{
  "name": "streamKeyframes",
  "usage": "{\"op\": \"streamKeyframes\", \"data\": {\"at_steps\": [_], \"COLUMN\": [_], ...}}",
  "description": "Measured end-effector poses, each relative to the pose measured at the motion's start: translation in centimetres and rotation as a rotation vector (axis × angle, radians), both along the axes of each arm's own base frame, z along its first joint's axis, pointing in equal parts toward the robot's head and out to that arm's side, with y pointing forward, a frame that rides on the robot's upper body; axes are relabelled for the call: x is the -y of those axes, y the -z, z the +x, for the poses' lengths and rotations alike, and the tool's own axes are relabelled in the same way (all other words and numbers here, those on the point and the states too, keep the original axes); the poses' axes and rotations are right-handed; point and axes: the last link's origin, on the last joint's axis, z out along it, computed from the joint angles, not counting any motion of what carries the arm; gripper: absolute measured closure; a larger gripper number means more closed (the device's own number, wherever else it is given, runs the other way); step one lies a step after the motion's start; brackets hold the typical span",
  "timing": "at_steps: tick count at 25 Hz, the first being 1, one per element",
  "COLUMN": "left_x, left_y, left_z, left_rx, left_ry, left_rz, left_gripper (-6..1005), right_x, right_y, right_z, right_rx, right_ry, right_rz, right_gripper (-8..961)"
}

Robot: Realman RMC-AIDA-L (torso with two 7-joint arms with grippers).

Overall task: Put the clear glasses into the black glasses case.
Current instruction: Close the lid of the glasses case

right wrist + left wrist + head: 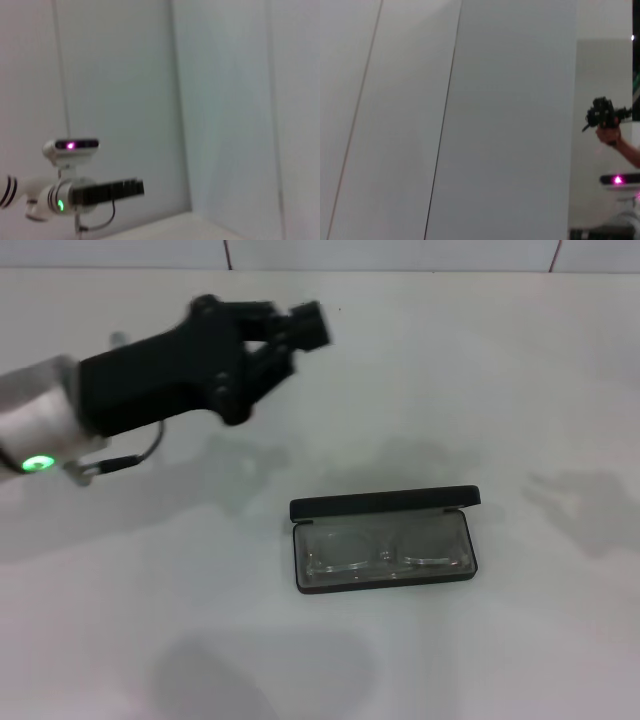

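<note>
1 clear glasses [385, 552], in 1 black glasses case [384, 504]

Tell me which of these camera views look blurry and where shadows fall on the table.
Head view: the left hand is smeared by motion blur, soft grey shadows lie on the table around the open black glasses case, and the clear glasses inside look faint. Left wrist view: soft, mostly blank wall. Right wrist view: hazy throughout.

White table [480, 370] with soft grey shadows; tiled wall edge [400, 254] along its far side; pale wall panels [510, 125] fill both wrist views
</note>
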Motion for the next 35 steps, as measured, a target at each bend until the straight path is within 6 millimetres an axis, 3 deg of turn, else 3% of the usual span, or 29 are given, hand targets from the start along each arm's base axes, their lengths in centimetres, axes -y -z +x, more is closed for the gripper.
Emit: {"op": "streamKeyframes", "data": {"at_steps": [4, 8, 17, 30, 33, 35], "left_x": [-2.4, -3.1, -3.1, -3.2, -2.8, -2.5], "left_y": [3.0, 5.2, 8.0, 9.5, 10.0, 10.3], "left_z": [2.2, 3.1, 2.7, 1.4, 1.3, 1.3], "left_rx": [-0.136, -0.233, -0.367, -0.451, -0.479, -0.489], "left_ry": [-0.02, -0.028, -0.073, -0.164, -0.145, -0.135], "left_rz": [-0.102, -0.156, -0.233, -0.263, -0.284, -0.294], "left_gripper": [926, 900, 901, 900, 813, 814], "right_x": [1.5, 2.4, 4.2, 4.3, 4.0, 3.8], "right_y": [-0.6, -0.6, -0.5, 0.0, 0.1, 0.2], "right_z": [2.4, 4.4, 7.6, 8.1, 8.1, 8.1], "right_rx": [-0.105, -0.157, -0.219, -0.243, -0.238, -0.232], "right_ry": [0.045, 0.107, 0.238, 0.262, 0.266, 0.27], "right_rz": [0.05, 0.091, 0.16, 0.161, 0.156, 0.149], "right_gripper": [789, 789, 790, 790, 790, 790]}}
